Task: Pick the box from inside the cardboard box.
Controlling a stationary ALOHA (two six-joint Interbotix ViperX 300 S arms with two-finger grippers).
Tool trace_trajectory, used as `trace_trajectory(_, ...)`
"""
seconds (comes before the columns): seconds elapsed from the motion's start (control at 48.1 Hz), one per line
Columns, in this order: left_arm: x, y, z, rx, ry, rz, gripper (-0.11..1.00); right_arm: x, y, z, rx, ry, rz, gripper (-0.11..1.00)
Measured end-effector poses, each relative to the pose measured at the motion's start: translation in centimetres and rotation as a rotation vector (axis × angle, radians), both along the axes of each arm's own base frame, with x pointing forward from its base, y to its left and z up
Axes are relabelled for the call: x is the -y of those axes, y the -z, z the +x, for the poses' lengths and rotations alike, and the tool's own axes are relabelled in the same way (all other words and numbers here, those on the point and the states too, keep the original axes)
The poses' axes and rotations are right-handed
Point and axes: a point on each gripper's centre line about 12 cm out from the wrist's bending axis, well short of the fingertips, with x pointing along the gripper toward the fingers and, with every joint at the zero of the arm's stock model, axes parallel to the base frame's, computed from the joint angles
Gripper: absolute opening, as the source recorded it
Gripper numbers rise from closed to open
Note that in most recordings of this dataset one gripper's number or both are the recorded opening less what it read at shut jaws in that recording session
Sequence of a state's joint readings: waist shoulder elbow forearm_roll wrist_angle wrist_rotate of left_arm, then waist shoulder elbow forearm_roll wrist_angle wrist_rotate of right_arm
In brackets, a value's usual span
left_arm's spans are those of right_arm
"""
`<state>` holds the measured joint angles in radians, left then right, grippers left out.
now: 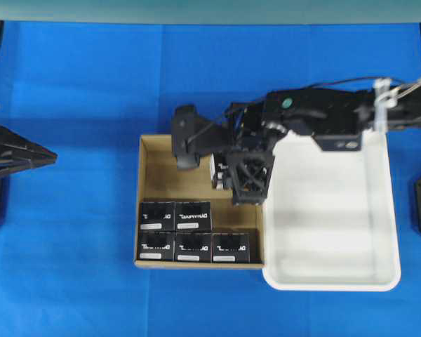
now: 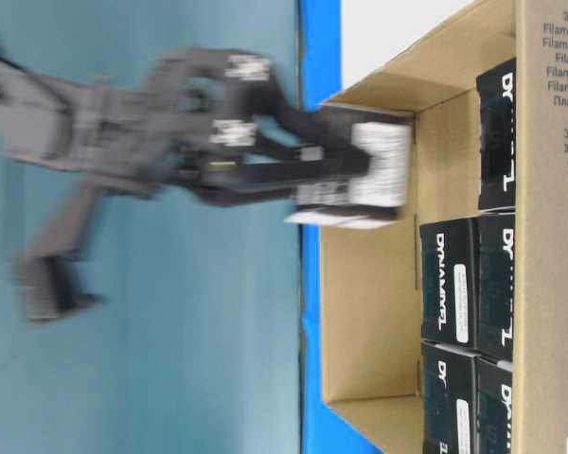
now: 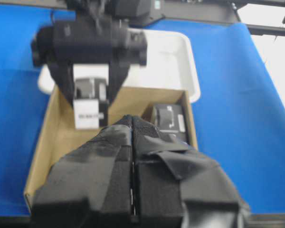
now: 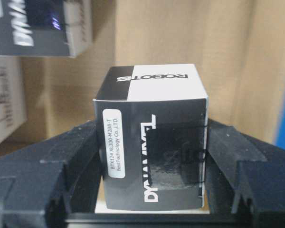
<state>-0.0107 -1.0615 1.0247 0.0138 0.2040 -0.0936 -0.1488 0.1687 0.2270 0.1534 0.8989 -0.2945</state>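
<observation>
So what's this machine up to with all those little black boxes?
The right arm's pincer is closed around one small black box and holds it over the cardboard box, apparently lifted off its floor. Five more black boxes sit in the carton's near part. A white tray sits right beside the carton. The left pincer is shut and holds nothing, parked off at the side.

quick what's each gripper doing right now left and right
Left gripper: jaws shut, holding nothing.
Right gripper: jaws closed on a black box over the cardboard box.
</observation>
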Motion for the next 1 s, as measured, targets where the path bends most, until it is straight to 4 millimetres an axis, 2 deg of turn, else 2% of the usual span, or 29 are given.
trace_trajectory(0.125, 0.0, 0.0, 0.0, 0.0, 0.0, 0.0, -0.05, 0.9, -3.6, -0.6, 0.005, 0.034, 0.012, 0.61)
trace_trajectory(0.333, 0.0, 0.1, 0.0, -0.002, 0.0, -0.002, -0.05, 3.1, -10.0, -2.8, 0.005, 0.076, 0.018, 0.61)
trace_trajectory(0.499, 0.0, 0.0, 0.0, 0.0, 0.0, 0.0, -0.05, 3.5, -13.0, -4.7, -0.02, 0.077, 0.01, 0.61)
trace_trajectory(0.582, 0.0, 0.1, 0.0, -0.002, 0.0, 0.0, -0.05, 3.8, -13.2, -5.4, -0.045, 0.081, -0.008, 0.61)
trace_trajectory(0.77, 0.0, 0.0, 0.0, 0.002, 0.0, -0.002, -0.05, 4.9, -12.3, -7.1, -0.088, 0.105, -0.03, 0.61)
trace_trajectory(0.999, 0.0, 0.0, 0.0, 0.002, 0.0, -0.002, -0.05, 5.2, -11.6, -8.8, -0.112, 0.119, -0.028, 0.61)
